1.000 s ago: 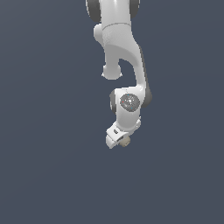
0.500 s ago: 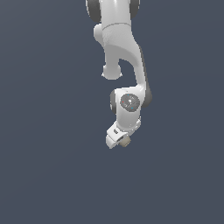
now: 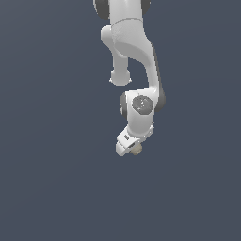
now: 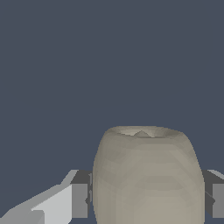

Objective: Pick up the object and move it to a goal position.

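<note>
The object (image 4: 148,175) is a beige, rounded, barrel-like lump that fills the space between my two fingers in the wrist view. One finger's pad (image 4: 80,200) presses on one side of it and the other pad (image 4: 217,200) on the opposite side. My gripper (image 4: 148,201) is shut on it. In the exterior view the white arm hangs down from above, and the object (image 3: 137,149) shows as a small tan knob at the tip of the gripper (image 3: 131,147), held in the air over the plain dark grey background.
</note>
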